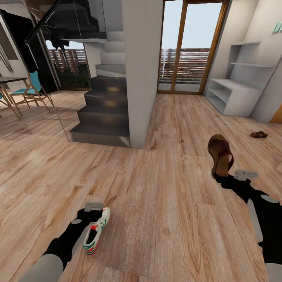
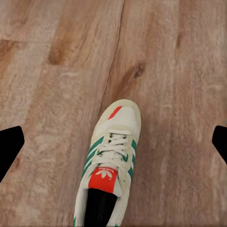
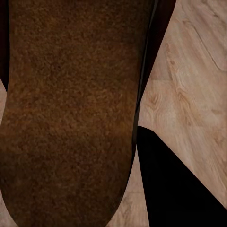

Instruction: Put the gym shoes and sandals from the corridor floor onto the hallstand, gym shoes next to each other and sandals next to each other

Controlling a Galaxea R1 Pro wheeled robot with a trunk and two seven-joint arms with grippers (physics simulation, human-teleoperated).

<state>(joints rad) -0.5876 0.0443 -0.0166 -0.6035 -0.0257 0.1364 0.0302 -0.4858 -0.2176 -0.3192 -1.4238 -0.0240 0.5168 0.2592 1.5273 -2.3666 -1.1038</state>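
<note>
The left gripper (image 1: 94, 219) is open around a sneaker (image 1: 96, 232), its heel cut off in the wrist view. The right gripper (image 1: 224, 177) is gripping a sandal (image 1: 220, 153), its fingertips hidden behind the sole.

So from the right wrist cam you're basically staring at the sandal's sole (image 3: 71, 113), a big dark brown, grainy, rough-looking slab taking up most of the picture, rounded off at one end. Right next to it there's a black finger (image 3: 175, 189) of the right gripper (image 3: 135, 156), touching its edge. Behind all that, light-brown wood-plank floor (image 3: 194, 85) with visible grain.
</note>
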